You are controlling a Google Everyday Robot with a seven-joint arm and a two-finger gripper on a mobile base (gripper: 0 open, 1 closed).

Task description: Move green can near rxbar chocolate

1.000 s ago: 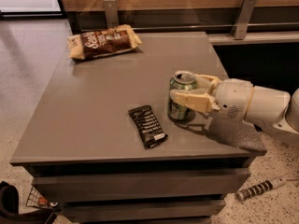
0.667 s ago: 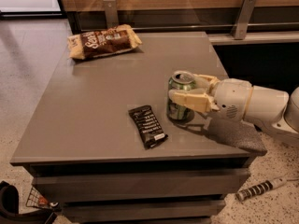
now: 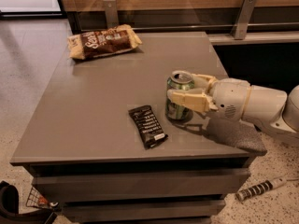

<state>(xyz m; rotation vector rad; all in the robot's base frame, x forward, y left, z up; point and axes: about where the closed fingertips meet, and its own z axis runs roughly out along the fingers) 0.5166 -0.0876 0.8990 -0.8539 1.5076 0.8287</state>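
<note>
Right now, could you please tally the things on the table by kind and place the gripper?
Drink cans: 1, the green can
Snack bars: 1, the rxbar chocolate
Chip bags: 1, the chip bag
Total: 3
The gripper grips the green can.

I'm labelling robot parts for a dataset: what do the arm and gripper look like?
The gripper, by the green can at the table's right side, has two flat, pale yellowish-tan fingers. Behind them the arm is smooth, rounded white casing with a thin tan band at a joint. No cables show.
</note>
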